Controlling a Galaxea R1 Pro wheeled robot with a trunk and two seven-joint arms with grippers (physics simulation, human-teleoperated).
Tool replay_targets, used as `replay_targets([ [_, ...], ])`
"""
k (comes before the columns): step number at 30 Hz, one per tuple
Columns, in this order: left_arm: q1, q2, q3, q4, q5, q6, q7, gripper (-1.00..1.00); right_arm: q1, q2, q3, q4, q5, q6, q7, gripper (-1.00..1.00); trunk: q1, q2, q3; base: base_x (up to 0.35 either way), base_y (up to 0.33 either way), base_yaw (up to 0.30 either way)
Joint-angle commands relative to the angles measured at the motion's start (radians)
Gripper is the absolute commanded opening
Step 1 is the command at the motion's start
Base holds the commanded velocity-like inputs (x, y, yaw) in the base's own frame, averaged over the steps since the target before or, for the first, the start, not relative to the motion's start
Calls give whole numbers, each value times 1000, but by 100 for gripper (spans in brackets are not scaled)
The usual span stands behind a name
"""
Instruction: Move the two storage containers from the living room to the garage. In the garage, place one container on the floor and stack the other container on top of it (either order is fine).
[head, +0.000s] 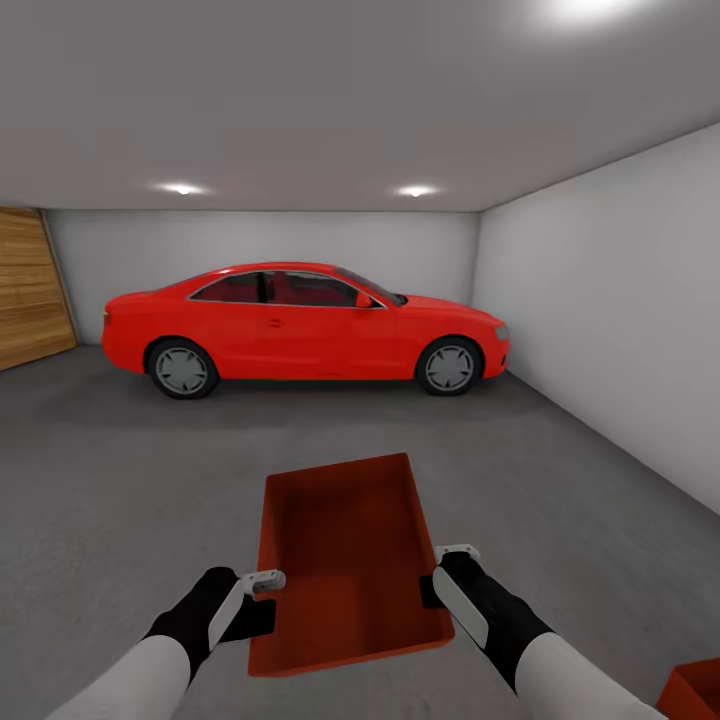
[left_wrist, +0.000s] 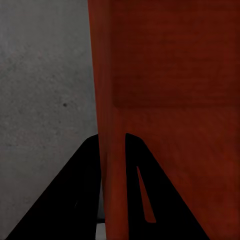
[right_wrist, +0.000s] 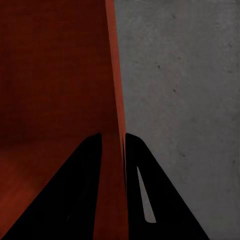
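Nearest, at the robot's right side, a corner of one orange-red storage container (head: 697, 692) rests on the dark grey concrete floor (head: 120, 470). Just ahead, both arms hold the second storage container (head: 345, 560) out over the floor. The left pincer (head: 262, 582) is clenched on its left wall, one finger inside and one outside. The right pincer (head: 447, 556) grips the right wall (right_wrist: 116, 165) the same way. Beyond lies open garage floor, then a red car (head: 305, 330) parked across the back wall, with a wooden plank door (head: 30, 285) at far left. The risk, as I judge it: each grip pinches only a thin rim, so uneven arm motion could twist the bin loose, or it could land askew on the lower container.
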Motion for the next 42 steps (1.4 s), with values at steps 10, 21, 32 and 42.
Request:
replay_targets([
  [10,-1,-6,11,-2,7,5,4,-100,0,0,12,0,-18,3,-9,-100,1,-1,-1,335,0,0],
  [21,-1,-6,12,-2,7,5,4,-100,0,0,12,0,-18,3,-9,-100,1,-1,-1,335,0,0],
  [32,-1,-6,11,-2,7,5,4,-100,0,0,12,0,-18,3,-9,-100,1,-1,-1,335,0,0],
  [42,-1,-6,11,-2,7,5,4,-100,0,0,12,0,-18,3,-9,-100,1,-1,-1,335,0,0],
])
